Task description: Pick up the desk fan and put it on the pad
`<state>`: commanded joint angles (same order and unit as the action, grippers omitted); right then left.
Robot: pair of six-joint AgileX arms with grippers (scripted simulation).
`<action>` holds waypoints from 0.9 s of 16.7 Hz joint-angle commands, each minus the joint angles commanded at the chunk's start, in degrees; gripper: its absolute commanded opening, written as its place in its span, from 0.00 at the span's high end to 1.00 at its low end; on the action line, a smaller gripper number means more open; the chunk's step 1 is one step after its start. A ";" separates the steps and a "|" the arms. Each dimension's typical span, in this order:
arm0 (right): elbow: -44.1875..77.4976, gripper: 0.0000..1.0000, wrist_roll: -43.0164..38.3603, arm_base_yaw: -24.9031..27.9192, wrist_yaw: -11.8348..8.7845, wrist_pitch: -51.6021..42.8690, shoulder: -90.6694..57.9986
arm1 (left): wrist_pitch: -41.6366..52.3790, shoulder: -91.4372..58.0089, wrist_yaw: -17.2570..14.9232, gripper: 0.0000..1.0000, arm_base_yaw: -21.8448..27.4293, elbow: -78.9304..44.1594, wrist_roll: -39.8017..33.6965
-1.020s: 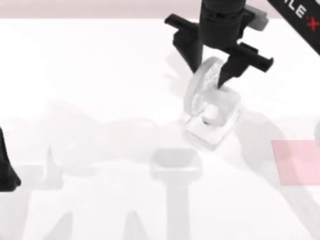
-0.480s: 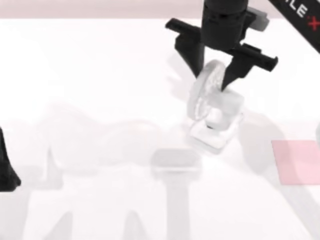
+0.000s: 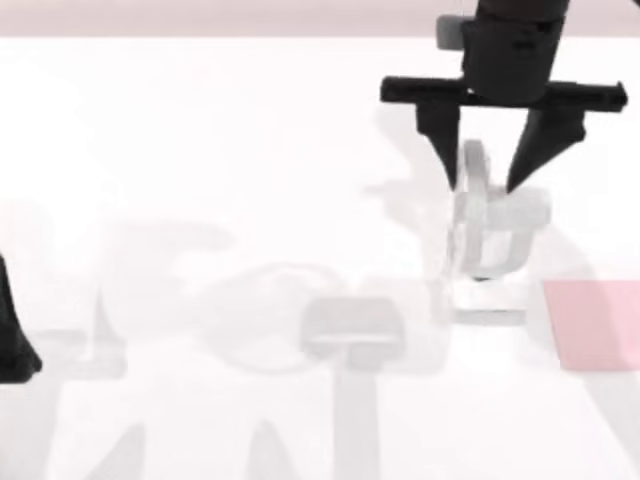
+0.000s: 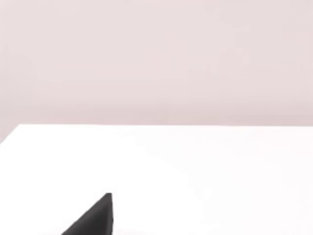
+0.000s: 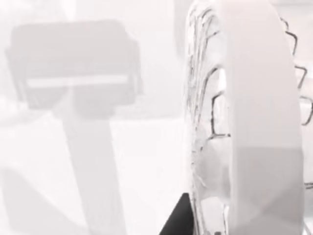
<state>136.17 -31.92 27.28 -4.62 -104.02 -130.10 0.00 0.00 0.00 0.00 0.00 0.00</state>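
— Status, sweeping left to right?

— Parked at the far left edge of the desk (image 3: 200, 150): left arm (image 3: 12, 345), idle. Near the middle, nothing but a grey shadow (image 3: 350, 325) lying flat. Right of that, right end effector (image 3: 484, 186) reaching down and pinching the fan (image 3: 490, 235) near its top, one finger on each side of the grille (image 3: 472, 195). Fan upright, grille edge-on to the overhead camera, probably lifted clear of the desk, going by the pale outline beneath. Sitting just left of the pad (image 3: 595, 325), not over it yet.

— Likely to go wrong how?

— Could slip or swing, being held high on a thin ring with the heavier base hanging below. Could twist in the grip for the same reason. Might clip the pad's near edge and push it along if carried too low. Might land half off, or topple, if released before the base is fully over the pink.

— Hard to read anywhere?

— Plenty. White on white, so hard to tell base from shadow; cannot say for certain whether touching the desk. Pad cut off by the top view's right edge. Right wrist view filled by the grille, with only a dark sliver of one finger showing, so no look at the contact itself. Left wrist view: bare desk and a dark wedge, nothing more.
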 joint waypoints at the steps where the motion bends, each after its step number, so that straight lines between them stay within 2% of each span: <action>1: -2.50 1.00 6.92 -0.94 -0.43 0.50 1.82 | 0.00 0.00 0.00 0.00 0.00 0.00 0.00; 5: -13.12 1.00 37.19 -4.99 -1.48 4.15 9.94 | 0.00 0.00 0.00 0.00 0.00 0.00 0.00; 8: -21.58 1.00 59.90 -8.18 -1.33 8.20 16.13 | 0.00 0.00 0.00 0.00 0.00 0.00 0.00; 12: -32.62 1.00 85.49 -12.23 0.13 14.10 23.13 | 0.00 0.00 0.00 0.00 0.00 0.00 0.00; 15: -40.05 1.00 99.61 -14.83 1.81 18.25 27.13 | 0.00 0.00 0.00 0.00 0.00 0.00 0.00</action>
<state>96.12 67.69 12.46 -2.81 -85.77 -102.97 0.00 0.00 0.00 0.00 0.00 0.00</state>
